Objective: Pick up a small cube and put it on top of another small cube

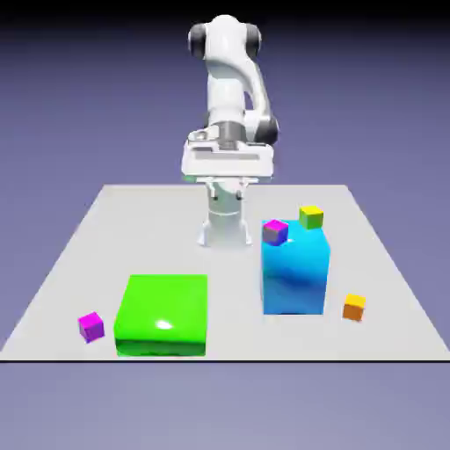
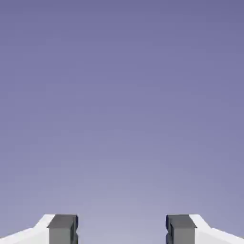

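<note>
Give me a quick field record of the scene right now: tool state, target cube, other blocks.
tool: open, empty, raised near the robot base, facing only backdrop
tiny plain orange cube: on the grey table, at the exterior view's right of the big blue block
blue block top: small magenta cube, small yellow-green cube
flat green block: second magenta cube to its left

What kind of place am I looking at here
Most likely a rendered simulation test scene, not a real room: a white arm's gripper over a plain grey table, flat-coloured blocks such as the orange cube and green block, and an empty blue-violet backdrop.
</note>
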